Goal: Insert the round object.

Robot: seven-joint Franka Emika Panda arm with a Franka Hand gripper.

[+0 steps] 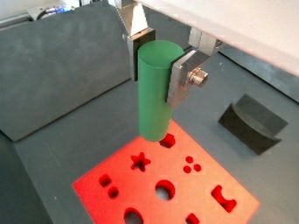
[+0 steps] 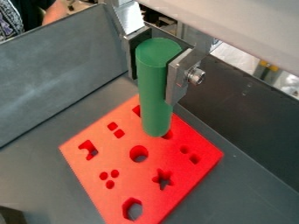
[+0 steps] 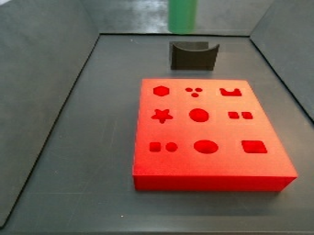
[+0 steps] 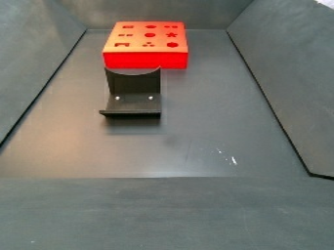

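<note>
The round object, a matte green cylinder peg [image 1: 156, 92], hangs upright between my gripper's [image 1: 156, 70] silver fingers in both wrist views [image 2: 156, 87]. The gripper [image 2: 155, 68] is shut on it near its upper end. The red block [image 1: 163, 179] with several shaped holes, some round, lies on the floor below [image 2: 140, 162]. The peg's lower end is in the air well above the block. In a side view only the peg's lower part [image 3: 185, 13] shows at the top edge, beyond the block [image 3: 208, 138]; the gripper is out of view there.
The dark fixture [image 3: 193, 55] with a curved notch stands on the floor just off one short side of the block, and it also shows in a side view [image 4: 132, 95] and a wrist view [image 1: 254, 119]. Grey walls [image 2: 59, 70] enclose the floor.
</note>
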